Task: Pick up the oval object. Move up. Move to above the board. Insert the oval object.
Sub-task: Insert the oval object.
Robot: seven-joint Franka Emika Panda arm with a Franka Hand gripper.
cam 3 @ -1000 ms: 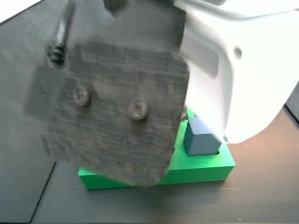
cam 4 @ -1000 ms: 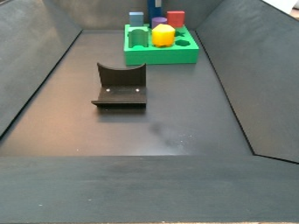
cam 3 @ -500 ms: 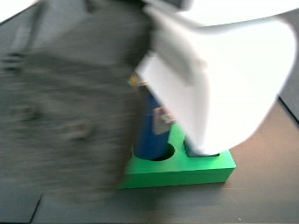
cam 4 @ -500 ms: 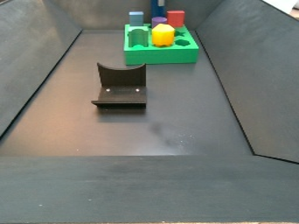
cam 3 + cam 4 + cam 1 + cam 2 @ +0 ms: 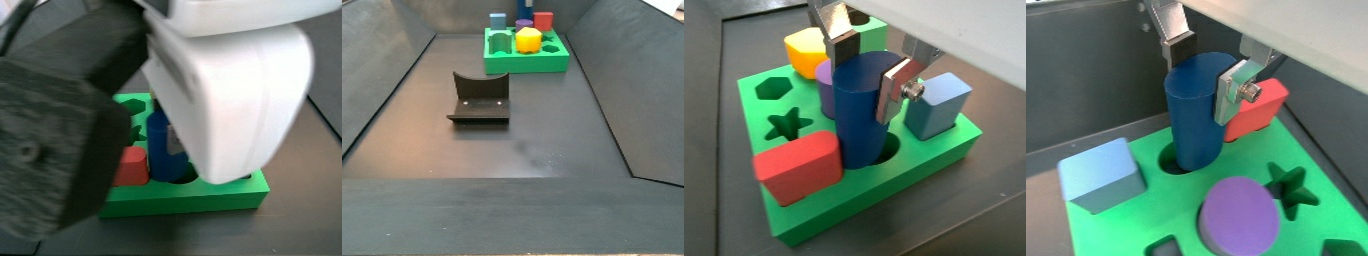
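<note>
The gripper hangs directly over the board, its two silver fingers pinching the upper part of the oval object from opposite sides; both wrist views show the dark pads pressed against its rounded flanks. The oval object stands upright with its lower end over the rim of a round cut-out in the board, all of its length above the green surface. In a wrist view a red block sits in the board just beside the peg, a light blue cube stands on its other side, a yellow block lies farther back, and a purple cylinder shows partly behind the peg; open hexagon and star holes lie along the left edge. In a wrist view the purple cylinder is seen from above, next to the star hole. In a side view the arm's white housing fills most of the frame, with the oval object visible beneath it. In a side view the board rests at the far end of the dark worktop, well apart from the fixture.
</note>
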